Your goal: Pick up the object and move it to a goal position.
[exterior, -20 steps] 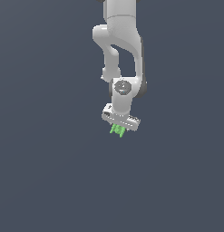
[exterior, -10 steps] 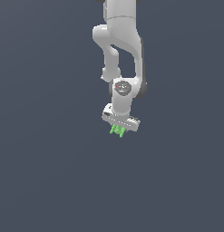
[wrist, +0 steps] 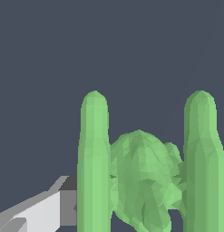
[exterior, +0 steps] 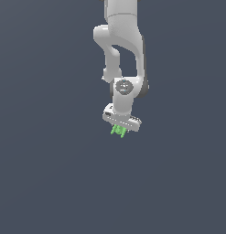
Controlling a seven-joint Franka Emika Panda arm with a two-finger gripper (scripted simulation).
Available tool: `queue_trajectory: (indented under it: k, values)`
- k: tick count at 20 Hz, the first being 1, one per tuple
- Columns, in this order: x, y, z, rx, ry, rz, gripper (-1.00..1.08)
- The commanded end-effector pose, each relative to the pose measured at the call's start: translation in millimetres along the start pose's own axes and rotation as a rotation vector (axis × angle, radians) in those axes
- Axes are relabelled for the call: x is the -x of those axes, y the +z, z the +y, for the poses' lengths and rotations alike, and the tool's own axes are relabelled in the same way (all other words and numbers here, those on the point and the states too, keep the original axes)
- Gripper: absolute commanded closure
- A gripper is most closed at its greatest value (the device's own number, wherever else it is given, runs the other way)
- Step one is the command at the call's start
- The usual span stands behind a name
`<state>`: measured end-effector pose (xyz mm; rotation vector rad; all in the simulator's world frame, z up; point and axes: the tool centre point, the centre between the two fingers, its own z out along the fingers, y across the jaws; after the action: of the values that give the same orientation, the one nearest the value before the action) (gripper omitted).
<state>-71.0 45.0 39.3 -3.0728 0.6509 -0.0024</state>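
Observation:
The object [exterior: 117, 131] is a tiny bright green H-like piece. It sits between the fingers right under the white hand of my gripper [exterior: 119, 132], near the middle of the exterior view. In the wrist view the object [wrist: 140, 181] takes up the lower right of the frame: two upright green bars joined by a lumpy cross piece. One white finger [wrist: 45, 206] with a dark pad presses against the side of one bar. The other finger is out of frame. The gripper is shut on the object.
The white arm [exterior: 123, 41] comes down from the top of the exterior view. Everything around it is a plain dark grey-blue ground [exterior: 50, 183] with no other objects or marker showing.
Almost nothing differs; the gripper and the green object stay at nearly the same spot, perhaps very slightly higher.

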Motion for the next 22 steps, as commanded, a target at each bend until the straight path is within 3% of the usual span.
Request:
queue_trajectory:
  k: [1, 10, 22]
  values:
    - [0, -8, 0, 0.000, 0.000, 0.001, 1.08]
    - [1, -67, 2, 0.000, 0.000, 0.000, 1.08]
    - [2, -194, 5, 0.000, 0.001, 0.000, 1.08]
